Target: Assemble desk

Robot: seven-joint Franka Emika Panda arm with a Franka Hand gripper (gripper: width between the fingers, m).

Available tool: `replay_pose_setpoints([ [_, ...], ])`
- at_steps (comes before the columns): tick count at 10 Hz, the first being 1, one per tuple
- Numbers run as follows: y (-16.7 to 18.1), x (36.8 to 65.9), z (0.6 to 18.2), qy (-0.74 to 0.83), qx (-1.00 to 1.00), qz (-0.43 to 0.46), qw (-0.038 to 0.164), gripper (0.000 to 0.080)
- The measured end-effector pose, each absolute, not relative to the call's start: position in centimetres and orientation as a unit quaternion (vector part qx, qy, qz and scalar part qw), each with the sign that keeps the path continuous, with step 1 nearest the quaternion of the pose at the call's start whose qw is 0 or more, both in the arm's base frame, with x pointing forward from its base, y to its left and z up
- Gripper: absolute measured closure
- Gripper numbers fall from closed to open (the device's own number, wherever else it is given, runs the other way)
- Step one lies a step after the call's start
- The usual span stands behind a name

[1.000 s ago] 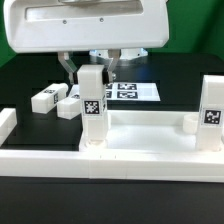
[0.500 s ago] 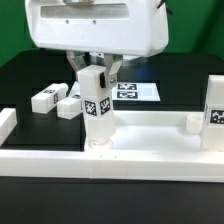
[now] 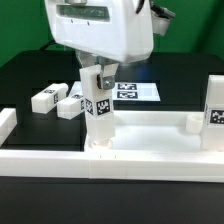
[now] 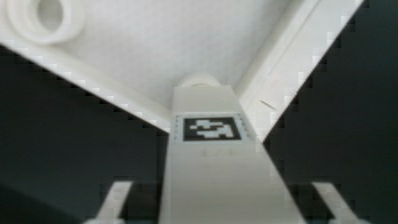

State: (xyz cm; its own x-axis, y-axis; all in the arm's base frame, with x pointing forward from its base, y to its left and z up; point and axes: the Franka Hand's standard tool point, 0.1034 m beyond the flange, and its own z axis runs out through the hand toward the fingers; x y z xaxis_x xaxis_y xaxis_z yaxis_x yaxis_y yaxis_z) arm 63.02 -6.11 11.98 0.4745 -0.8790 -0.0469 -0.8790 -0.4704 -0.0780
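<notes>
Desk panel (image 3: 150, 130) with a leg being seated at one corner.

The panel is laid flat at the front, and a standing leg (image 3: 212, 108) is already fitted at the exterior view's right end. A held leg (image 3: 97, 110) is kept nearly upright, its foot set into the panel's corner toward the exterior view's left. The gripper (image 3: 95, 78) is clenched on its upper part. For a sound seat, the held leg is best kept square to the panel and pressed down lightly while it is turned, so that it is not jammed askew. Two loose legs (image 3: 55, 101) are left lying behind the panel.
</notes>
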Motion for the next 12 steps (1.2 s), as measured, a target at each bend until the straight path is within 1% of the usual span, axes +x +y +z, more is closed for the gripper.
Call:
replay_pose_setpoints([
  [2, -5.99, 62.99, 11.97, 0.544, -0.838, 0.003, 0.045, 0.0505],
  [4, -5.97, 62.99, 11.97, 0.518, -0.854, 0.002, 0.047, 0.0505],
  [5, -5.99, 63.02, 12.05, 0.503, -0.863, 0.0, 0.048, 0.0316],
  [6, -6.04, 63.02, 12.08, 0.456, -0.889, -0.002, 0.047, 0.0177],
  [7, -6.12, 63.02, 12.1, 0.388, -0.92, -0.006, 0.047, 0.0177],
  [8, -6.07, 63.03, 12.13, 0.345, -0.937, -0.008, 0.047, 0.0155],
  [12, -6.05, 63.0, 12.09, 0.139, -0.989, -0.018, 0.041, 0.015],
])
